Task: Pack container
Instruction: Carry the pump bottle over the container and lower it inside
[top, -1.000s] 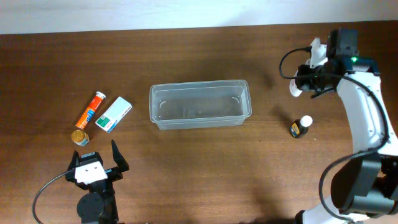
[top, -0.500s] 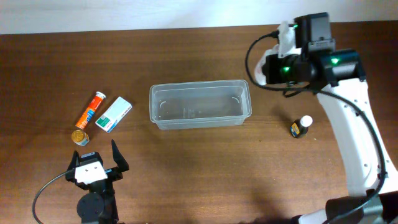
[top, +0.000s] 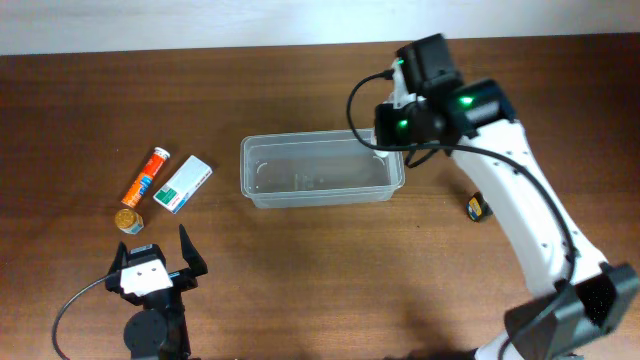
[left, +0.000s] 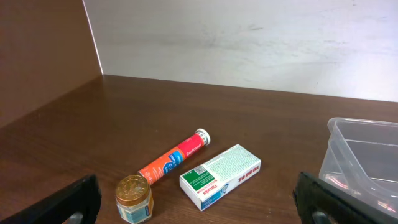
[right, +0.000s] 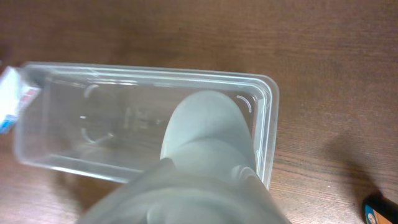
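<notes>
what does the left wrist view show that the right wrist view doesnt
Only the left wrist view: the orange tube with a white cap and the small gold-lidded jar. Only the right wrist view: a pale, blurred rounded shape in the foreground and a sliver of a dark item at bottom right. Both: the clear plastic rectangular container and the brown wooden table. The white-and-green carton is plain in the left wrist view; a white scrap at the other's left edge may be it.

Print on carton (left: 221, 176) and tube (left: 174, 163): none legible
</notes>
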